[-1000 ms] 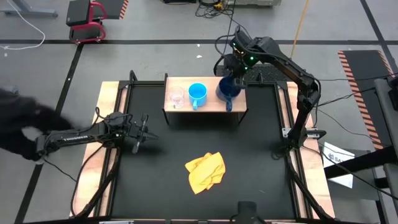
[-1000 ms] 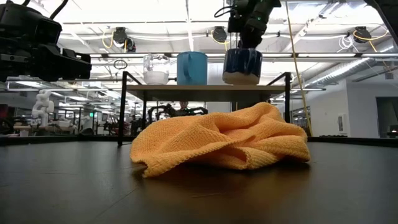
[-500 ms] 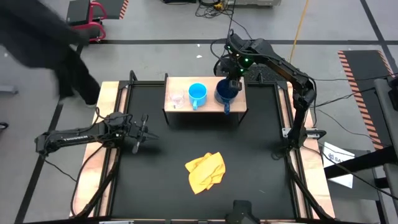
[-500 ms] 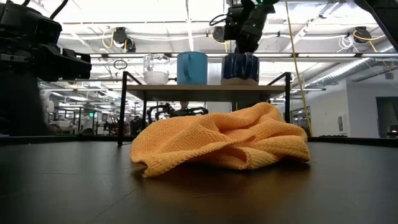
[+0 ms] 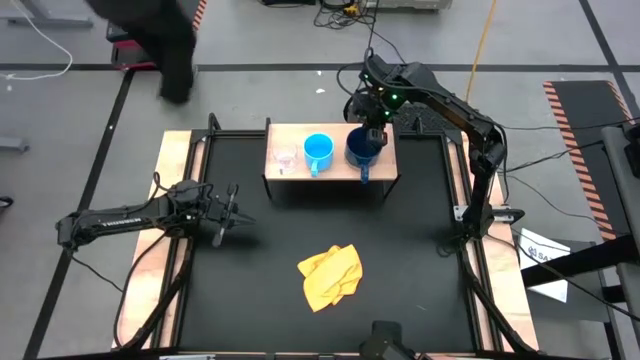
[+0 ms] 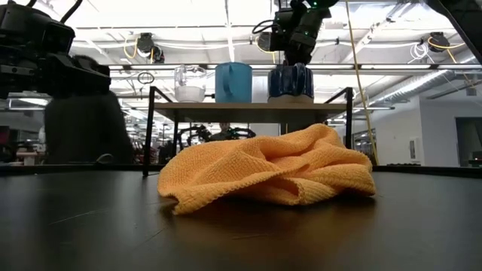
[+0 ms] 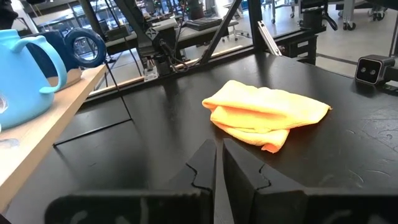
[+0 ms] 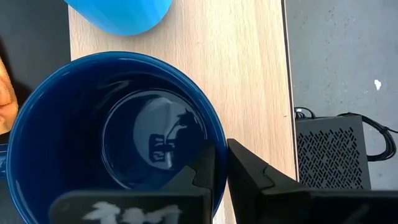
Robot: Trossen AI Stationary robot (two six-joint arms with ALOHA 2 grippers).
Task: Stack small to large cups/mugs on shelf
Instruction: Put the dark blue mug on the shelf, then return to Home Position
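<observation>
Dark mug (image 5: 362,148) on shelf (image 5: 340,176), right end; light mug (image 5: 318,150) middle, glass (image 5: 284,158) left: size order. Right gripper (image 5: 373,121) pinches dark mug's far rim, likely seating it. Left gripper (image 5: 232,212) closed, empty, idle over worktop (image 5: 400,240). Cloth (image 5: 331,275) well apart.

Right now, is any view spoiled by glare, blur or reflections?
Low view: bright ceiling lights behind the shelf leave the cups backlit; the yellow cloth is sharp. Right wrist view: the dark blue mug has a reflection on its glossy bottom. High view: a dark person at the top edge is motion-smeared.
</observation>
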